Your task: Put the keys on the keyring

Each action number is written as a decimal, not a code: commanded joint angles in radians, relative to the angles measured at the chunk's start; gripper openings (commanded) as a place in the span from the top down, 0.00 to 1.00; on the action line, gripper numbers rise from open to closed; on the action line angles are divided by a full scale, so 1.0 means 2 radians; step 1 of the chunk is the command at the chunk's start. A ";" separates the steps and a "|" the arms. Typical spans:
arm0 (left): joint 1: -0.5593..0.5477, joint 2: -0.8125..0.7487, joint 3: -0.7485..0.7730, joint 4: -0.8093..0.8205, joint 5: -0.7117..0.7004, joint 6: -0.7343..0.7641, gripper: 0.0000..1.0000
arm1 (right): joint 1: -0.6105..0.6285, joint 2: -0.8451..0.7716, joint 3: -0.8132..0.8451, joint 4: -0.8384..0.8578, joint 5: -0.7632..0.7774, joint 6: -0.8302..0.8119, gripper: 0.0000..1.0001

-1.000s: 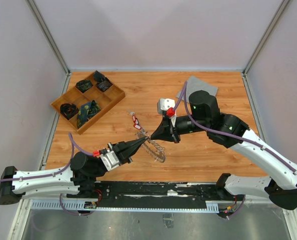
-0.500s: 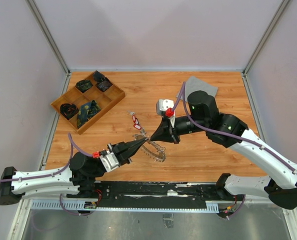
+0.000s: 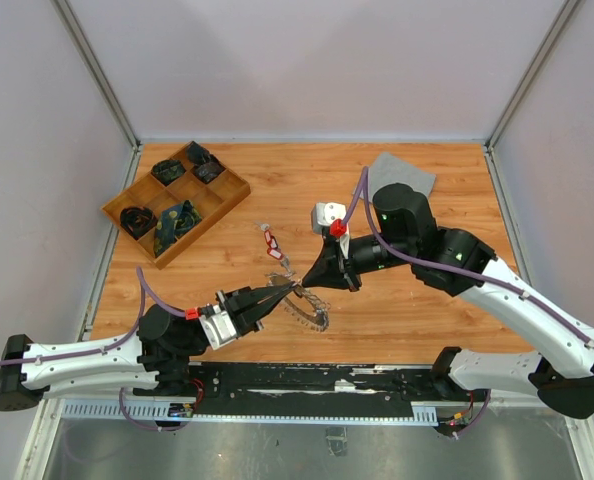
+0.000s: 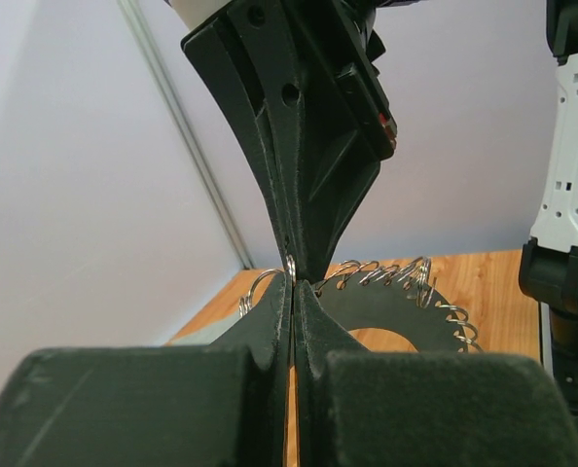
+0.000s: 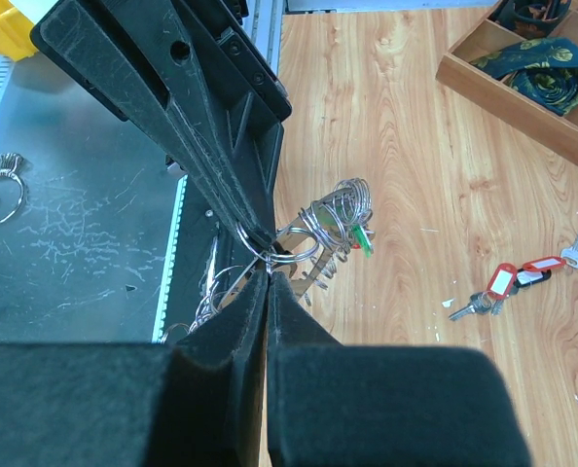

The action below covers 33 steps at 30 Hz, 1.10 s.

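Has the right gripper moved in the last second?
Yes. The right gripper has drifted slightly toward the near edge of the table, away from the unmoved red-tagged keys.

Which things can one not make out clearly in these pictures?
- Top view: where the left pincer and right pincer meet the keyring; their tips cover it.
- Top view: dark things in the wooden tray; too small.
- Right wrist view: how many keys lie in the bunch; overlapping, small.
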 commanded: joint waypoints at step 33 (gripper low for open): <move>-0.004 -0.011 0.003 0.083 0.046 -0.036 0.99 | 0.006 -0.077 -0.017 0.044 0.015 -0.056 0.87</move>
